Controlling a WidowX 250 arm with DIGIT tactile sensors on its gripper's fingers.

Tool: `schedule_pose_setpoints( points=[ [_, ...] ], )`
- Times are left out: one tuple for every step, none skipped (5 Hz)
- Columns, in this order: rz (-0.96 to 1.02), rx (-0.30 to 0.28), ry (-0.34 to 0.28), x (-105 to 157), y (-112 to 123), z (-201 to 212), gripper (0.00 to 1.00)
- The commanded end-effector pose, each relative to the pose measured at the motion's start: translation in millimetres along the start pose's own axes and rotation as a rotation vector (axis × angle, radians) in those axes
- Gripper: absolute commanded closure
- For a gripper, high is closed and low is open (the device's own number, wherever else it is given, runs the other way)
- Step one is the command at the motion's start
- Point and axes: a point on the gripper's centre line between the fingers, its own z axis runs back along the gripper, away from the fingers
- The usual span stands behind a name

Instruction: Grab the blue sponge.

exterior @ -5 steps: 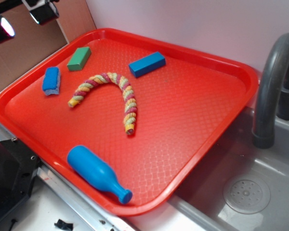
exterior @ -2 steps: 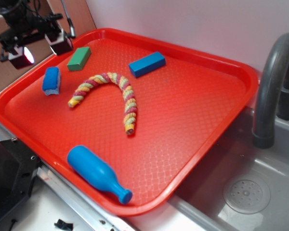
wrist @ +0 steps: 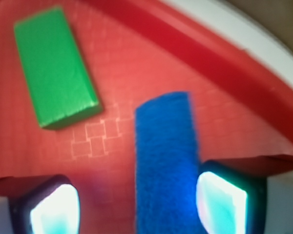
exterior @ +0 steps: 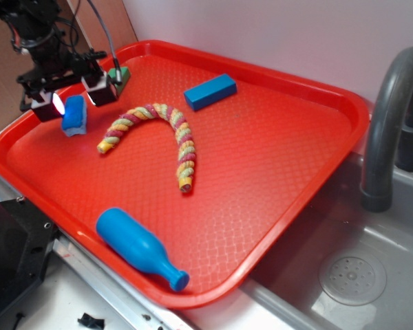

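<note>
a red tray [exterior: 282, 172] holds a blue sponge [exterior: 73, 115], green block [wrist: 53, 66], blue block [exterior: 210, 91], striped rope [exterior: 162, 130] and blue bottle [exterior: 138, 247].

One red tray [exterior: 296, 158] carries five loose things. One blue sponge [exterior: 73, 115] lies near the tray's left edge. There are two hard rectangular blocks: one green block [exterior: 125, 73], mostly hidden in the exterior view but plain in the wrist view, near the far-left corner, and one blue block [exterior: 210, 91] near the far edge. One twisted rope [exterior: 171, 134], striped pink, yellow and green, curves across the middle. One blue bottle [exterior: 139, 248] lies on its side along the near edge. One gripper [exterior: 71, 95] with two fingers hangs over the sponge. Beside the tray's right edge sit one grey sink [exterior: 372, 289] and one dark faucet [exterior: 389, 117].
</note>
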Motion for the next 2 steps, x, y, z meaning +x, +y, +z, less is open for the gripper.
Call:
schedule_pose_setpoints(
  points=[
    [-0.017, -0.014, -0.006, 10.0, 2.1, -0.2, 0.00],
    [0.000, -0.017, -0.015, 10.2, 3.0, -1.8, 1.00]
  ],
)
